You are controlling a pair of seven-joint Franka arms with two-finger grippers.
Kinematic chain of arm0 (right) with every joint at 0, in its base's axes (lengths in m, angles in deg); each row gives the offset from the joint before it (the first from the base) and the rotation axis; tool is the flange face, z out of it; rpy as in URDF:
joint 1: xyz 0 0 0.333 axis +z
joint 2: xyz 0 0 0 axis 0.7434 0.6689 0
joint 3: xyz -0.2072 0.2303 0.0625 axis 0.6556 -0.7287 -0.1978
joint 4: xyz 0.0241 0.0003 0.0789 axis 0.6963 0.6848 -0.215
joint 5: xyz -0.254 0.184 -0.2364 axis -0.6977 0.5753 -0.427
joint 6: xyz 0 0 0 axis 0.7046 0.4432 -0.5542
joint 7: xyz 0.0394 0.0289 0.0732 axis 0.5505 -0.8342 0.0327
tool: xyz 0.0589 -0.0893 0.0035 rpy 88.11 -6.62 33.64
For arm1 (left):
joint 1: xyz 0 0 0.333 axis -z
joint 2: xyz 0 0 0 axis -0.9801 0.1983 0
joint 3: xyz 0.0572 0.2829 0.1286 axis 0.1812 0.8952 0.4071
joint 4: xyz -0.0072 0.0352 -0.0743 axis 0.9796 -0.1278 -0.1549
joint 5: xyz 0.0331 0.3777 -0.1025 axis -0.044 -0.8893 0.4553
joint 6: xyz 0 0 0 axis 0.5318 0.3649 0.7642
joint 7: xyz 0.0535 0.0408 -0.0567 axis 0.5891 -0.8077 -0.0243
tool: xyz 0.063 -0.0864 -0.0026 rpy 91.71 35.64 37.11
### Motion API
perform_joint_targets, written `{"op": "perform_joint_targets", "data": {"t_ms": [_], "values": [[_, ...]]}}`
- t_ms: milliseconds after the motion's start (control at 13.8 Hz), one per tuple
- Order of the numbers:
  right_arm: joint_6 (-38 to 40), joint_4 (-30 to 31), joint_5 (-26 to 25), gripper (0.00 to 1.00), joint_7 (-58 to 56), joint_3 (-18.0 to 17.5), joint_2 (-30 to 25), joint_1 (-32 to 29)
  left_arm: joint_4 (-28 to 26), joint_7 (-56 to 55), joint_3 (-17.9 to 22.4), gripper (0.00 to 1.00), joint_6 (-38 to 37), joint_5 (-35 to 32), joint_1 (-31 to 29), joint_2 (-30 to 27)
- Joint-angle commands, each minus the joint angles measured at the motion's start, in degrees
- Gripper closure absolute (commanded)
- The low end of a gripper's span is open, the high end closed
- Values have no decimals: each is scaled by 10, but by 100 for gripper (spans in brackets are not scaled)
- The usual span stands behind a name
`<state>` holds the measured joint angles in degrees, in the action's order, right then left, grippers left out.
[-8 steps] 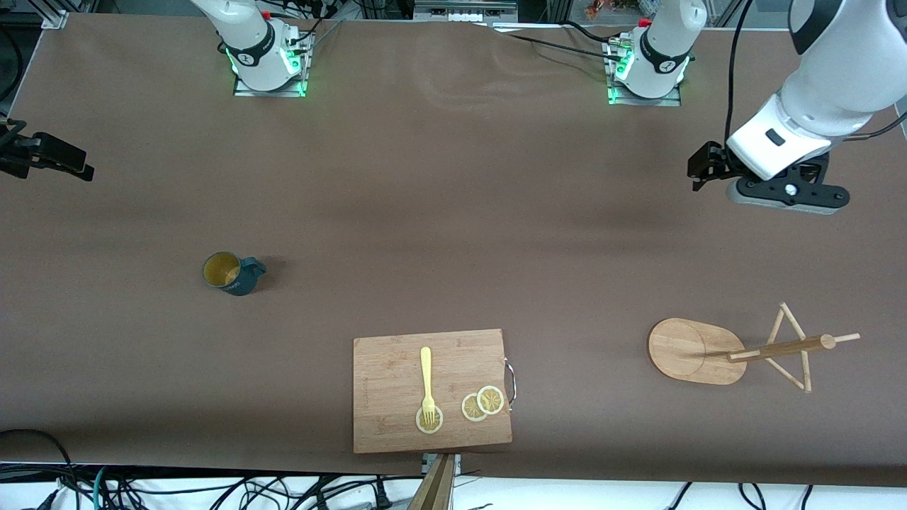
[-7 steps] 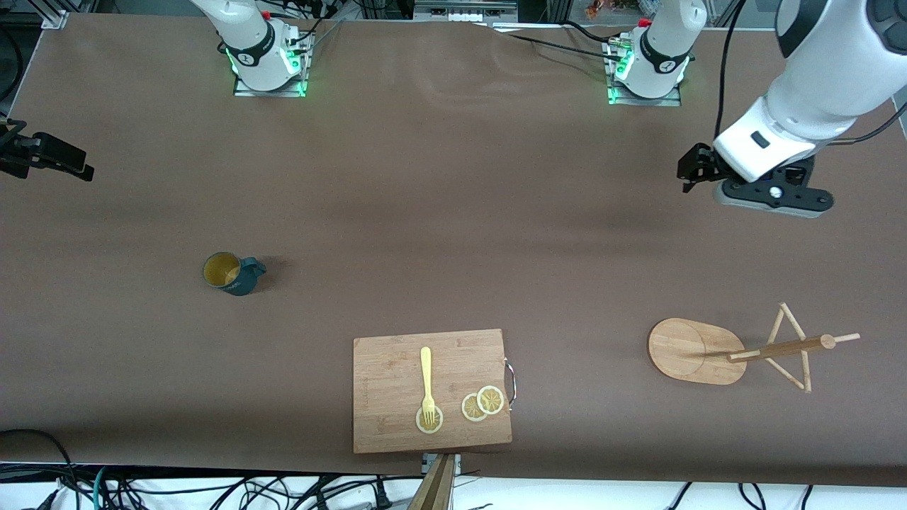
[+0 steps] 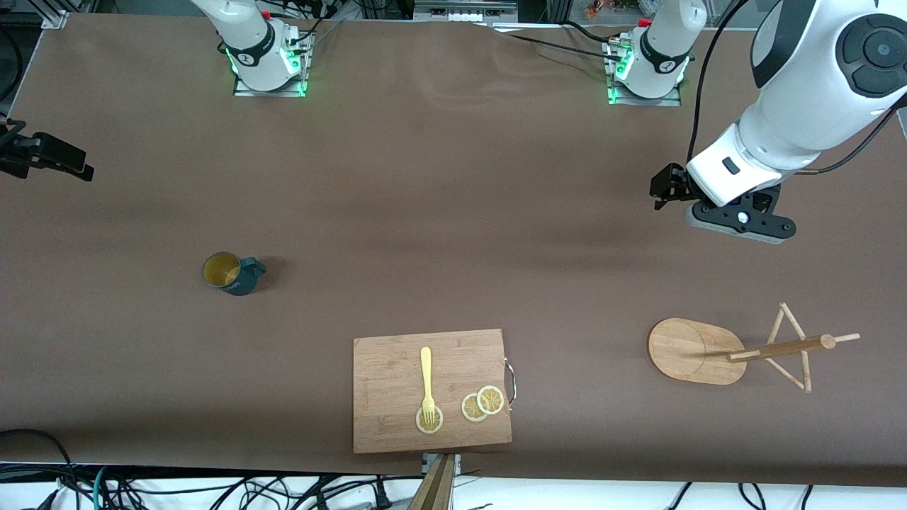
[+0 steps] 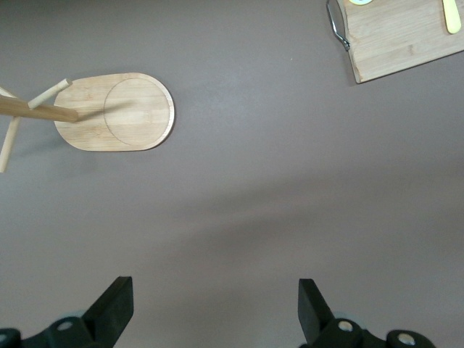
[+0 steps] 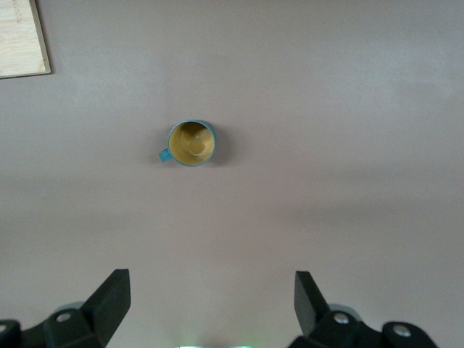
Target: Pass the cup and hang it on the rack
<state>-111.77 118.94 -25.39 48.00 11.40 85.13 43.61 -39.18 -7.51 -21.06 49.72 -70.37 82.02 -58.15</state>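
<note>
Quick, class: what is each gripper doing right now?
Left gripper: open, empty, over bare table.
Right gripper: open, empty, high over the table.

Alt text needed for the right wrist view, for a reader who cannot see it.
A teal cup with a yellowish inside stands upright and alone on the brown table, seen from above. The right end effector is over the table with its two black fingers wide apart and empty. A corner of a wooden cutting board shows at the frame's edge.

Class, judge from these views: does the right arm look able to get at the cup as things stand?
Probably yes. The cup stands upright on bare table, apart from the cutting board, and the right gripper is open above it with nothing between them.
</note>
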Motion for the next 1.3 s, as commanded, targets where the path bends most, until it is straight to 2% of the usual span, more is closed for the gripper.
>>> {"op": "perform_joint_targets", "data": {"t_ms": [0, 651, 868, 1085, 1230], "values": [[-1, -5, 11, 0, -1, -1, 1, -7, 17, 8, 2, 0, -4, -5, -19, 3], [-1, -5, 17, 0, 1, -2, 1, -9, 17, 8, 3, 0, 9, -14, -21, 5], [-1, -5, 21, 0, 0, -1, 1, -12, 17, 0, 3, 0, 35, -19, -11, 24], [-2, -5, 21, 0, -1, -1, 4, -14, 20, 1, -2, 0, 54, -90, -7, 35], [-2, -5, 22, 0, 0, -1, 6, -14, 31, 9, 0, 0, 55, -79, -18, 36]]}}
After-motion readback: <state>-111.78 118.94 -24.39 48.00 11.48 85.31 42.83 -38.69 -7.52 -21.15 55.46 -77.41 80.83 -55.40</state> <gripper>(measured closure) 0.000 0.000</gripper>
